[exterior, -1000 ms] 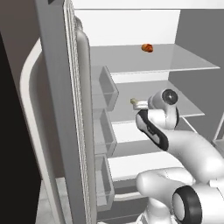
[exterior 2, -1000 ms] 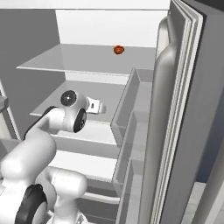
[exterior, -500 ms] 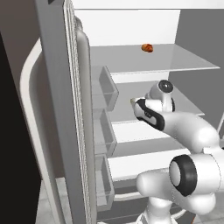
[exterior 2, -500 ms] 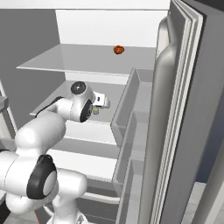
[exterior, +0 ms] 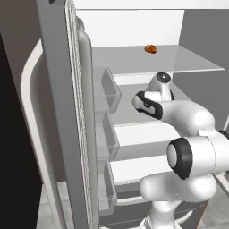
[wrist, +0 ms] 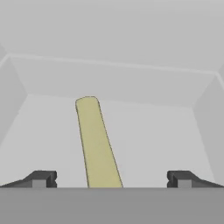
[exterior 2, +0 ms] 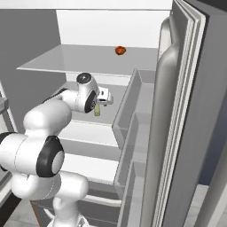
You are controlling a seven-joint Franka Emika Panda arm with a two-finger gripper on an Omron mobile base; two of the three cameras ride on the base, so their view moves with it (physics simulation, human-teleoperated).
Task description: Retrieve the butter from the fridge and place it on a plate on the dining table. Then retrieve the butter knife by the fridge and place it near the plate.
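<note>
None of the task's placements looks done yet, as far as these frames tell: the butter (wrist: pixel 98 144) lies on a white shelf inside the fridge (exterior 2: pixel 186 111), and no plate, table or knife is in sight. Judging by that, the work stands at its first step, the reach for the butter, with the carry to the plate and the whole knife errand left.

At the centre of the hand view the butter runs as a pale yellow-tan stick from the bottom edge up toward the back wall, leaning a little left. The gripper (wrist: pixel 111 179) is spread wide, its two dark fingertips (wrist: pixel 40 178) low at left and right of that frame, the stick between them but nearer the left one, touching neither. It has hold of nothing.

At centre left of the right base view the arm reaches into the open fridge at the middle shelf, hand tilted down toward it, a sliver of the butter (exterior 2: pixel 96 111) just under the gripper (exterior 2: pixel 103 98). A small reddish-brown round item (exterior 2: pixel 120 50) sits on the shelf above, toward the upper middle.
</note>
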